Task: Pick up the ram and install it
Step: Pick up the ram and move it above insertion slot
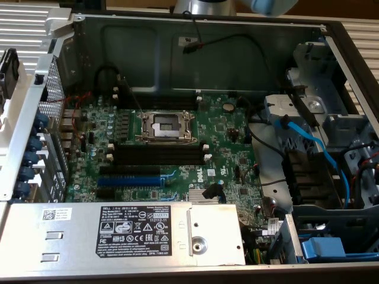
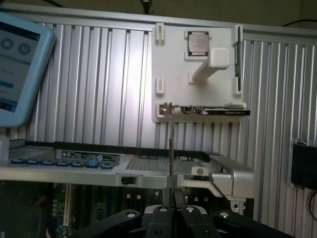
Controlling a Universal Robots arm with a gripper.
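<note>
Pinching the ram (image 2: pixel 171 158), a long thin dark board stick seen edge-on, the black two-finger gripper (image 2: pixel 173 210) has its jaws narrow, almost together, clamped on one end of the stick. The stick runs straight out from between the fingertips. Chips and label can't be made out from this angle. The gripper sits over a rim of the open grey metal computer case (image 2: pixel 99 171), with the green motherboard (image 2: pixel 29 208) showing inside.

Beyond the case is a ribbed silver metal tabletop (image 2: pixel 99 84) carrying a white plastic holder plate (image 2: pixel 173 64). On the plate are a square silver processor chip (image 2: pixel 198 43), a second dark stick (image 2: pixel 213 111) lying along one edge, and a third thin dark strip (image 2: pixel 238 54) along another edge. A light-blue-framed tablet screen (image 2: pixel 20 64) stands off to the side.

The exterior view looks into the case (image 1: pixel 148 53). On the motherboard (image 1: pixel 237 136), a metal-framed processor socket (image 1: pixel 166 126) sits just beside the long black memory slots with white end clips (image 1: pixel 160 155); the ram is not yet seated in them. Nearby are a long blue slot (image 1: pixel 130 180) and a silver power supply box with a black label (image 1: pixel 77 236). A silver arm segment (image 1: pixel 204 6) shows past the case's far wall.
</note>
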